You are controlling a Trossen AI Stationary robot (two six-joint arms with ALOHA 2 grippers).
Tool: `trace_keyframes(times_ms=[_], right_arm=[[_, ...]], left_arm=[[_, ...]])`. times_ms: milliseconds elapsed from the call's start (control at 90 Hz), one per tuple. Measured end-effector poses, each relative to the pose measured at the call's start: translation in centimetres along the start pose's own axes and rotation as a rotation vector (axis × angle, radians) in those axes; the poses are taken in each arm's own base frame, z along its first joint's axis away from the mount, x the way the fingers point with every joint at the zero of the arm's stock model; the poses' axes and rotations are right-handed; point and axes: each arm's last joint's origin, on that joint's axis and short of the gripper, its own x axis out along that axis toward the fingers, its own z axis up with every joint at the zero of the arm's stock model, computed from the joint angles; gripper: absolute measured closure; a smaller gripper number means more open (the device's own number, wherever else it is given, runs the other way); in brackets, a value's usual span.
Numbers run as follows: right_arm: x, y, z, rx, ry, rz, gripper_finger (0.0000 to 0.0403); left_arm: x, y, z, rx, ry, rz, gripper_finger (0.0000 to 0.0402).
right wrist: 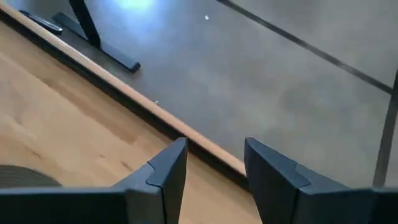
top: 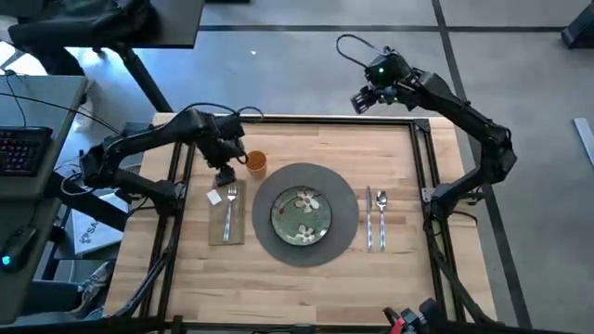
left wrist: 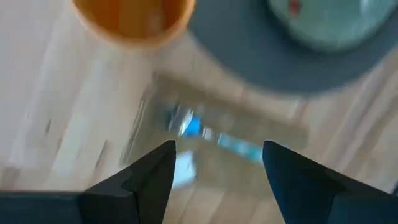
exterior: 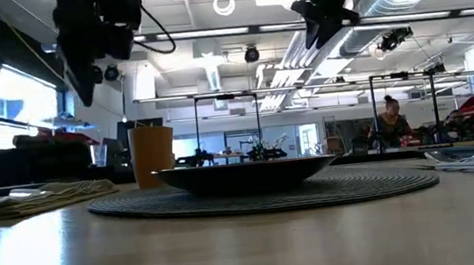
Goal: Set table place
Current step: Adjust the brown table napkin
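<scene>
Setting looks complete: left hand (top: 223, 176), spread and empty, hovers above napkin (top: 226, 218) and fork (top: 230, 199); next, pull clear of bench (top: 278, 288).

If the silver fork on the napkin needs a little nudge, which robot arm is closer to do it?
The left one, probably. The left gripper hangs open just above the silver fork on the beige napkin, beside the small orange cup. The right gripper is up by the light wood table's far edge.
</scene>
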Motion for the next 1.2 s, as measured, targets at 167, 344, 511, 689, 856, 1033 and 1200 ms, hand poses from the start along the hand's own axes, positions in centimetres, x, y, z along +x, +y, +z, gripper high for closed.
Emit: trace_keyframes(times_ms=[167,344,511,689,856,1033,1200], right_arm=[[0.5,-1.9,0.0,-0.016,0.016,0.026,0.0263],[0.8,-3.2,0.0,-0.001,0.024,0.085,0.0265],[0.8,-3.2,0.0,-0.001,0.028,0.132,0.0265],[0.6,-2.9,-0.4,-0.01,0.063,0.159,0.0265],[-0.6,-3.1,-0.5,-0.001,0.05,0.163,0.0265],[-1.6,-3.4,-0.5,0.029,0.02,0.15,0.0265],[-1.8,-3.4,-0.6,0.04,0.019,0.129,0.0265]], left_arm=[[0.5,-1.7,0.1,-0.035,-0.013,0.063,0.0179],[1.3,-2.7,-1.2,-0.015,0.137,0.233,0.0179],[1.4,-3.4,-1.4,0.02,0.147,0.256,0.0179],[4.5,-3.6,-2.7,0.067,0.206,0.241,0.0179],[6.3,-3.9,-4.9,0.011,0.252,0.214,0.0179],[5.1,-6.2,-4.5,0.008,-0.027,0.099,0.0179],[5.2,-6.7,-6.2,0.004,0.069,0.197,0.0179]])
